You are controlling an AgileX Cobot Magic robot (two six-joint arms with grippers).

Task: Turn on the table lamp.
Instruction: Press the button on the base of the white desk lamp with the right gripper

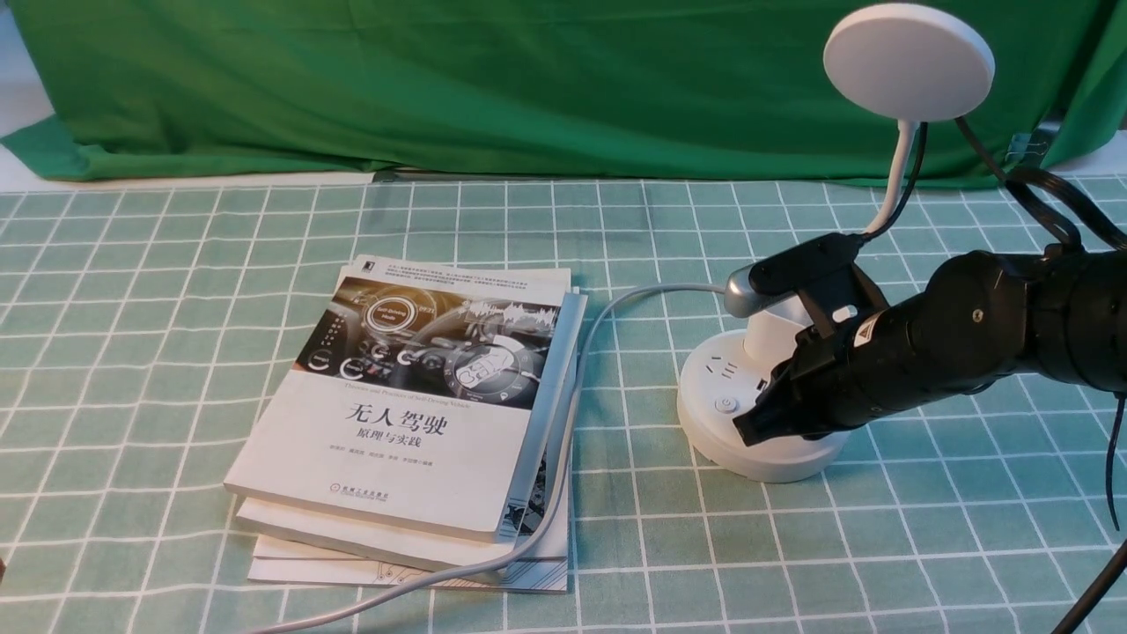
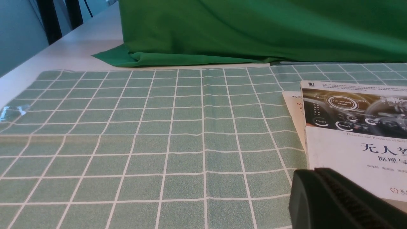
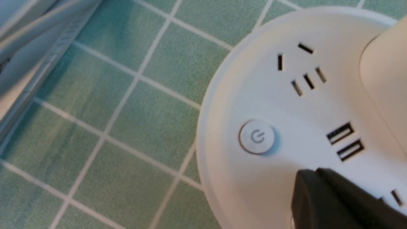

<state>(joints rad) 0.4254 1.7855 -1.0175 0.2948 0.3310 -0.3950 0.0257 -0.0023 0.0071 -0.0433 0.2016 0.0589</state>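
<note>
The white table lamp stands at the right of the front view, with its flat disc head (image 1: pixel 909 60) up on a thin neck (image 1: pixel 898 167) above a cup holder (image 1: pixel 773 333) and a round base (image 1: pixel 715 380). My right gripper (image 1: pixel 744 431) is shut, its tip low over the base's front, just beside the round power button (image 1: pixel 725 404). In the right wrist view the button (image 3: pixel 257 136) lies clear of the shut tip (image 3: pixel 310 173), near the sockets (image 3: pixel 302 68). The left gripper (image 2: pixel 313 171) is shut and empty, high above the table, out of the front view.
A stack of books (image 1: pixel 414 414) lies left of the lamp, its corner also in the left wrist view (image 2: pixel 353 140). The lamp's grey cable (image 1: pixel 572 423) runs along the books' right edge to the table's front. A green cloth backdrop (image 1: pixel 440 79) closes off the back.
</note>
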